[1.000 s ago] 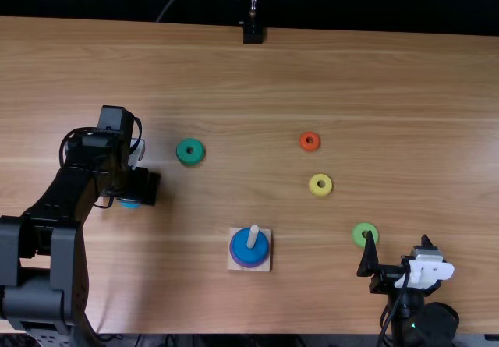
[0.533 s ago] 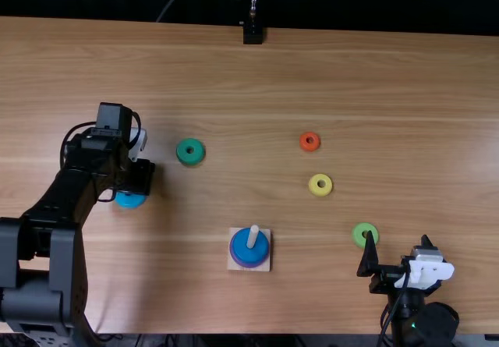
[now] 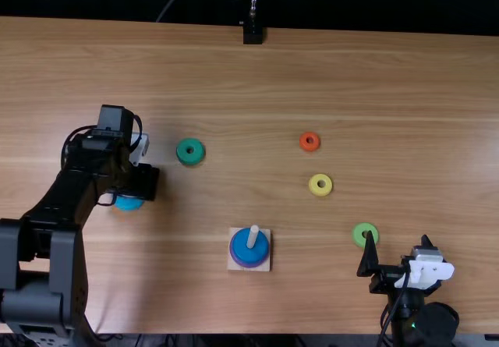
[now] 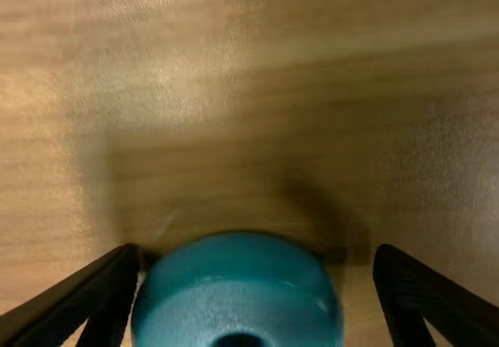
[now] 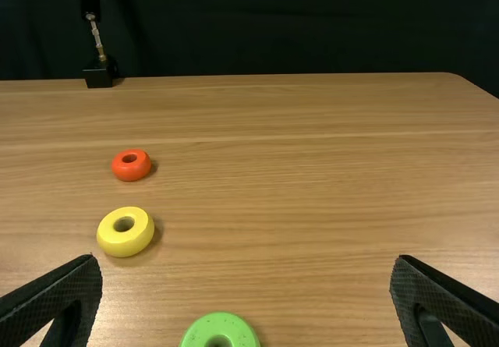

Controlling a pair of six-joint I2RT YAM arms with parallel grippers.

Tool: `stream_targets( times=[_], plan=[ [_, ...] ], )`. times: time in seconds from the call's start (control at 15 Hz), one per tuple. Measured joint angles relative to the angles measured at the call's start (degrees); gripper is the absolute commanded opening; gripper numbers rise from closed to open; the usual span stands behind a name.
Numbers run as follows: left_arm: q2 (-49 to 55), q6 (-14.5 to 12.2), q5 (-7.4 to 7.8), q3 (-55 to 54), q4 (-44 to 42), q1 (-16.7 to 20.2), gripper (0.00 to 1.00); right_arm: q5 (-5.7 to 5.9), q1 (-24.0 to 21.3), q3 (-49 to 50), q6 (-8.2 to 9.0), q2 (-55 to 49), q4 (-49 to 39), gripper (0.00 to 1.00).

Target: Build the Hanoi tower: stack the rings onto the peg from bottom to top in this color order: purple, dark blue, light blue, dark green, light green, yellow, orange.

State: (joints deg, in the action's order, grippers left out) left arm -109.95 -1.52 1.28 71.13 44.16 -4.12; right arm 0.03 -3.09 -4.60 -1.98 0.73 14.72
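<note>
My left gripper (image 3: 142, 183) is over the light blue ring (image 3: 129, 203), partly covering it. In the left wrist view the left gripper (image 4: 257, 255) stands open, with the ring (image 4: 238, 300) between its fingers, nearer one of them. The peg (image 3: 253, 236) carries a dark blue ring (image 3: 249, 247) on top of a purple ring (image 3: 248, 264). Dark green (image 3: 190, 151), light green (image 3: 363, 229), yellow (image 3: 320, 185) and orange (image 3: 309, 141) rings lie loose. My right gripper (image 3: 398, 242) is open beside the light green ring; in its wrist view the right gripper (image 5: 248, 263) has nothing between its fingers.
The peg's square wooden base (image 3: 236, 266) rests near the table's front edge, between the two arms. At the far edge of the table (image 3: 437, 90) stands a black mount (image 3: 253, 33).
The left gripper first shifted slightly toward the far side, uncovering more of the light blue ring, then came part of the way back. The right arm and the other rings stayed put.
</note>
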Motion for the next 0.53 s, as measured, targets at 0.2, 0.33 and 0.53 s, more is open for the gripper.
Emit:
stream_targets(
  times=[0.2, 0.33, 0.53],
  plan=[
    [0.15, 0.02, 0.07, -0.09, 3.96, 0.00, 1.00, 0.00, 0.00, 0.00, -0.02, 0.00, 0.02, 1.00],
    [0.37, 0.02, 0.11, -0.33, 4.31, 0.00, 1.00, 0.00, 0.00, 0.00, -0.02, 0.00, 0.04, 1.00],
    [0.63, 0.07, 0.22, -0.74, 3.91, 0.00, 0.72, 0.00, 0.00, 0.00, -0.02, 0.00, 0.02, 1.00]
  ],
)
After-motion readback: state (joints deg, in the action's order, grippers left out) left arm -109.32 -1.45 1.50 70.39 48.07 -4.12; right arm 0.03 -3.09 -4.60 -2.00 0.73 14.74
